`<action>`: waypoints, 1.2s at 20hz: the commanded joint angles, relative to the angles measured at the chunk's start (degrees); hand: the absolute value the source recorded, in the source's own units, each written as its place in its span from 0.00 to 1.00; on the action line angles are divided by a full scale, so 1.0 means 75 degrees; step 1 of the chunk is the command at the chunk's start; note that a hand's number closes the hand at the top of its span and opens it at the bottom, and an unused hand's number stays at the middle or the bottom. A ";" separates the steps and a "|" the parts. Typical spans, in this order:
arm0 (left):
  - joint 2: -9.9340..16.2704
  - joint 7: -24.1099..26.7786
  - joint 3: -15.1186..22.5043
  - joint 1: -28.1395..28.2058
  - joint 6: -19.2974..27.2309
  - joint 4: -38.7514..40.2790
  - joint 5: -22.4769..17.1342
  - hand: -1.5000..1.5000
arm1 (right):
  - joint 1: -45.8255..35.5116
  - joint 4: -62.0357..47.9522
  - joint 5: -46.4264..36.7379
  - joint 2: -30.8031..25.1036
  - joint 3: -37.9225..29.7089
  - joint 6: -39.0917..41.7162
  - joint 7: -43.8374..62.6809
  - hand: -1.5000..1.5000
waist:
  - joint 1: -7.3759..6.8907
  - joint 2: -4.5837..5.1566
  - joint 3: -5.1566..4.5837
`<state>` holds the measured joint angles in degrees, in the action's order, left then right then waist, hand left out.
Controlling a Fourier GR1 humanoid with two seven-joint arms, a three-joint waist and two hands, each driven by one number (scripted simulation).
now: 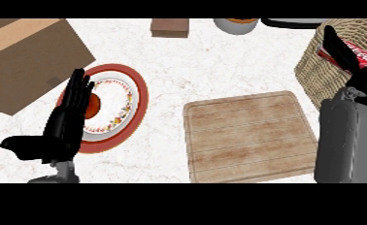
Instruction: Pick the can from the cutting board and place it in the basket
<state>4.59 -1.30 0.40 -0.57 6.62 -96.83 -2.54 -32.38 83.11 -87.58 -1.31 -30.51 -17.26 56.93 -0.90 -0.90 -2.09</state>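
Observation:
The red can [353, 52] with white lettering is at the far right, inside the rim of the wicker basket [313, 69]. My right hand [356, 81] is curled round it, with one black finger [332, 39] lying across its left side; part of the can is hidden by the hand and the view's edge. The right forearm [340, 141] rises along the right edge. The wooden cutting board [247, 136] lies bare at the centre right, below and left of the basket. My left hand [70, 117] rests open at the left, fingers straight, holding nothing.
A red-rimmed patterned plate [132, 98] lies under the left hand. A large brown board [36, 59] fills the upper left corner. At the back stand a small brown block [170, 27], a grey bowl [235, 25] and a dark object [290, 23].

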 commanded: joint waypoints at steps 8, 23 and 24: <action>-0.0131 -0.0085 0.0122 -0.0122 0.0103 0.0216 0.0170 0.50 | 0.0779 0.0527 -0.0744 -0.0172 0.0179 -0.0993 0.0099 0.00 | 0.0126 0.0118 0.0276; -0.0184 0.0163 0.0069 0.0075 0.0151 0.0086 0.0249 0.50 | 0.2717 0.5185 -0.1604 0.0174 0.0952 -0.0120 0.1513 0.00 | 0.0188 0.0072 0.0276; -0.0280 0.0129 0.0223 0.0060 0.0166 0.0052 0.0308 0.50 | 0.3177 0.5682 -0.1172 0.0174 0.0691 -0.0150 0.1063 0.00 | 0.0249 0.0066 0.0279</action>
<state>3.07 -0.28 1.20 -0.90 7.55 -95.39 -0.76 -14.24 115.49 -99.37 0.01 -25.77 -18.80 60.99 0.58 -0.29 -0.06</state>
